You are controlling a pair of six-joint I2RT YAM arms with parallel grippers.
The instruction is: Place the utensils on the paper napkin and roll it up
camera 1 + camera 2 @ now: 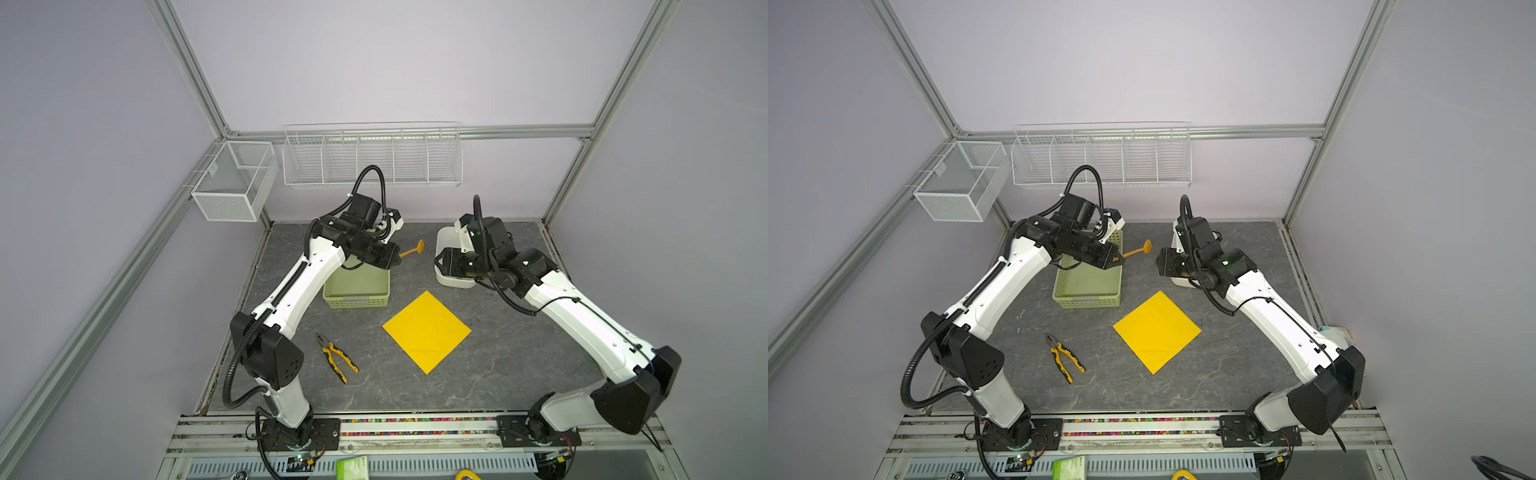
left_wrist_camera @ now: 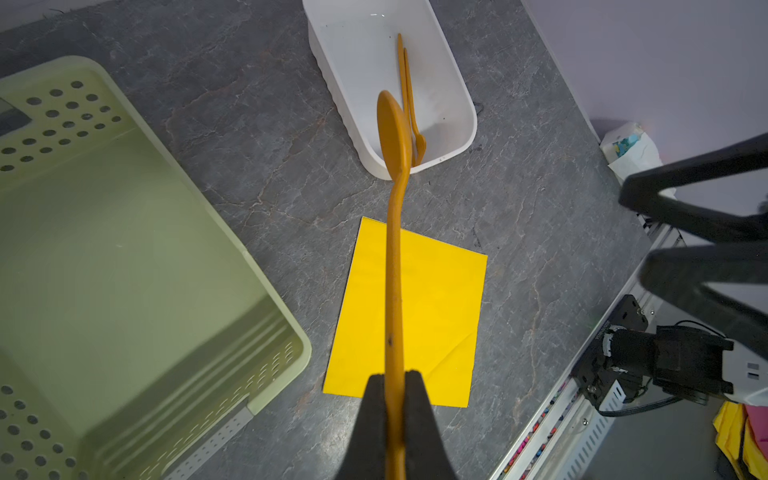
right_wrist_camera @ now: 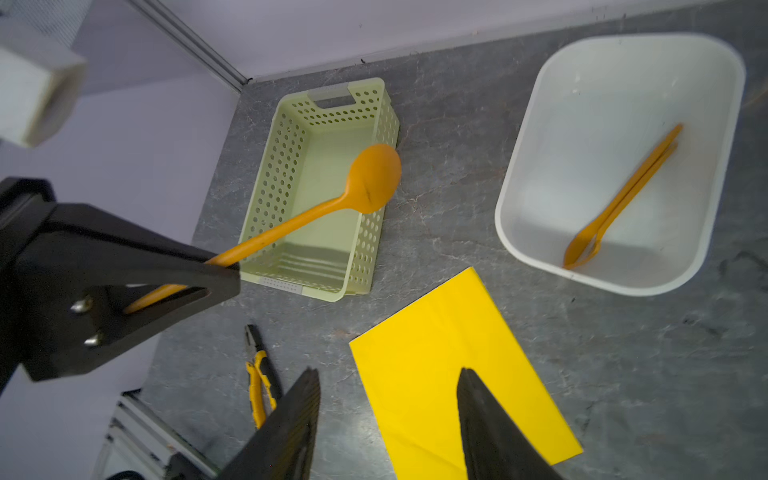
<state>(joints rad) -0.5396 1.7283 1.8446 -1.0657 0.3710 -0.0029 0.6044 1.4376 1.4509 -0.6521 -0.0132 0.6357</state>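
Left gripper [image 2: 394,374] has its jaws pressed together on the handle of the orange spoon [image 2: 392,249]. The round bowl of the spoon sticks out away from the jaws. In both top views the spoon [image 1: 412,250] hangs in the air over the gap between the green basket [image 1: 357,302] and the white tub [image 3: 515,166].

The right gripper [image 3: 388,374] has its jaws spread, with nothing between them. In the top views it hovers over the near part of the white tub.

Inside the white tub lie two slim orange pieces [image 3: 623,195], close side by side along their length. One of them seems to have fork tines, but the other cannot be told for sure. The green basket shows only its own pale floor.

The paper napkin [image 1: 427,331] lies flat on the tabletop [image 1: 519,353], nearer to the arm bases than both containers and apart from them. No utensil is on it yet. The pliers [image 1: 337,357] lie on the tabletop to the left of the napkin.

On the walls hang a long wire rack [image 1: 372,158] and a mesh box [image 1: 232,183].

By count: three orange utensils, one napkin, one pair of pliers, two containers on the tabletop and two on the walls.
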